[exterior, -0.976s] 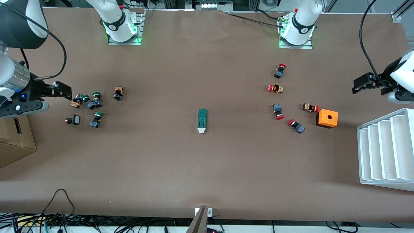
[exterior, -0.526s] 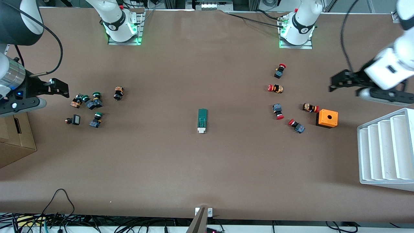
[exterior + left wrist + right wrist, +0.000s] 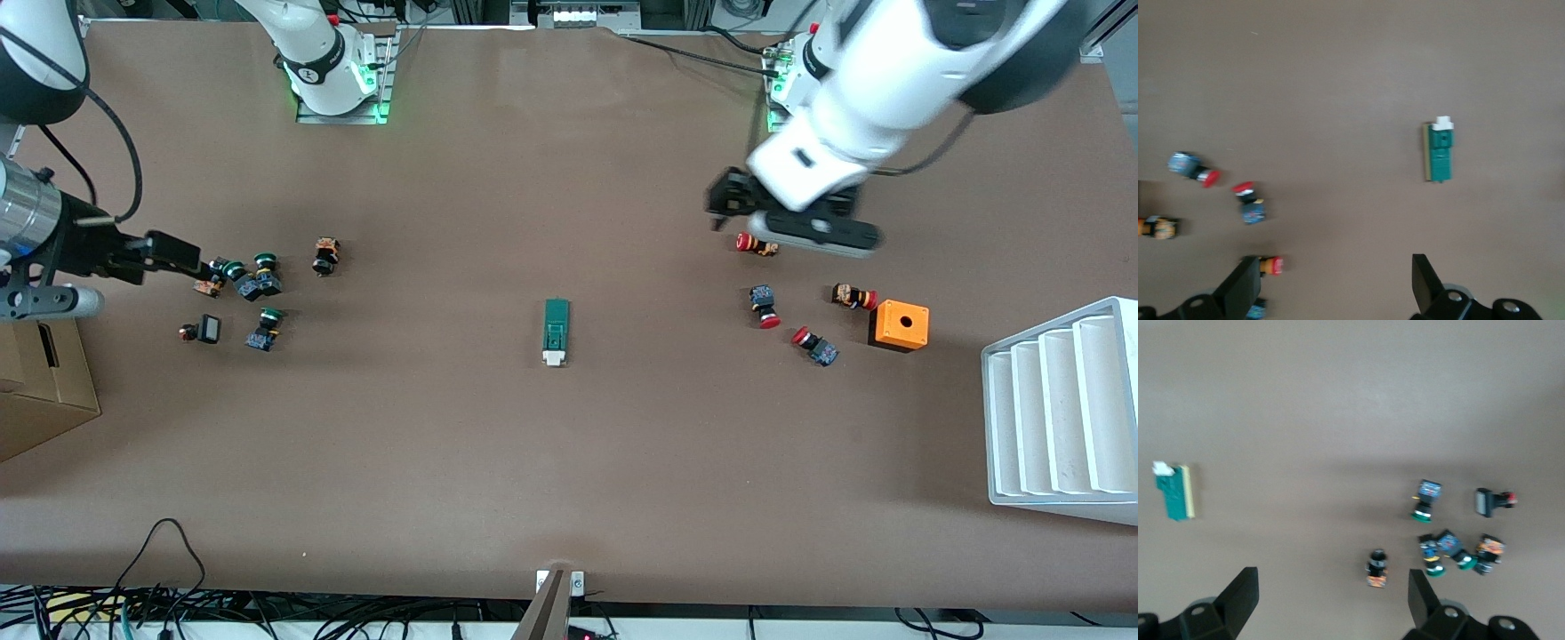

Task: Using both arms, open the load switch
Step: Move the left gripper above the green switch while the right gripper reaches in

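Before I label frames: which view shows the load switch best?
The left wrist view: the load switch lies whole and largest there, white tab plain. The front view shows it whole but small; the right wrist view shows it near the edge.

Load switch [image 3: 556, 332] alone mid-worktop [image 3: 569, 462], one button cluster [image 3: 244, 293] toward the right arm's end, another button cluster [image 3: 791, 298] toward the left arm's, beside a cube [image 3: 900, 324]

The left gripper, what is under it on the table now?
The left gripper, open and empty, hangs over the red-capped push buttons. One button shows between its fingers. Part of that cluster is covered by the arm in the front view.
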Tool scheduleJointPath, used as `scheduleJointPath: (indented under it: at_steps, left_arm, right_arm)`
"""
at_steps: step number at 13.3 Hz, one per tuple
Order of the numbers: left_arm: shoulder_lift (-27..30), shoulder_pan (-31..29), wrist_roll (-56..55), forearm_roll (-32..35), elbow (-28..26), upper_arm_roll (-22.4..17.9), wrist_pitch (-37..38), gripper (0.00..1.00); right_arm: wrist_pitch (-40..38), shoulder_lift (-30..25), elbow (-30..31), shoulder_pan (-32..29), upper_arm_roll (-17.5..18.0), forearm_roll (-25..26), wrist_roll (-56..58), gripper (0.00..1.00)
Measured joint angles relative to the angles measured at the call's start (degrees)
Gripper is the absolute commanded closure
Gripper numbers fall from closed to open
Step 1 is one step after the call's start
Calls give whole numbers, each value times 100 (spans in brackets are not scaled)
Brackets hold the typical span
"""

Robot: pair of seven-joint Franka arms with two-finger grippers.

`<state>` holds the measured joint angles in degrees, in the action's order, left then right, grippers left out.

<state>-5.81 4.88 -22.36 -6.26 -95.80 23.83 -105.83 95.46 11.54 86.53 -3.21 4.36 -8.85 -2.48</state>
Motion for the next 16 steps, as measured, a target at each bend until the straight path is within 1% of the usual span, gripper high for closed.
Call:
scheduleJointPath:
  at_steps: [4,6,7,9,13,16]
  left_arm:
    - [-57,1,-1168,115,-624,846,-1144,0]
    - [-121,8,-1993,572,-990,1255,-1834,0]
    - [-190,44,-2474,953,-1164,1439,-2135,0]
    - [-398,297,-3387,1794,-1357,1583,-2449,0]
    - [-1059,902,-5442,3834,-1398,1599,-2771,0]
    - [-1690,1093,-6895,5407,-1403,1598,-3058,0]
  right_arm:
    - [264,206,-10,-8,0,-374,-945,1]
    - [313,301,-44,-17,-8,-730,-1516,1]
    - [315,376,-157,-19,-11,-907,-1875,1]
    - [313,598,-472,-3,-6,-1048,-2650,1]
    - [331,1160,-1018,204,10,-1083,-4097,1]
    - [335,1694,-1545,393,17,-1088,-5198,1]
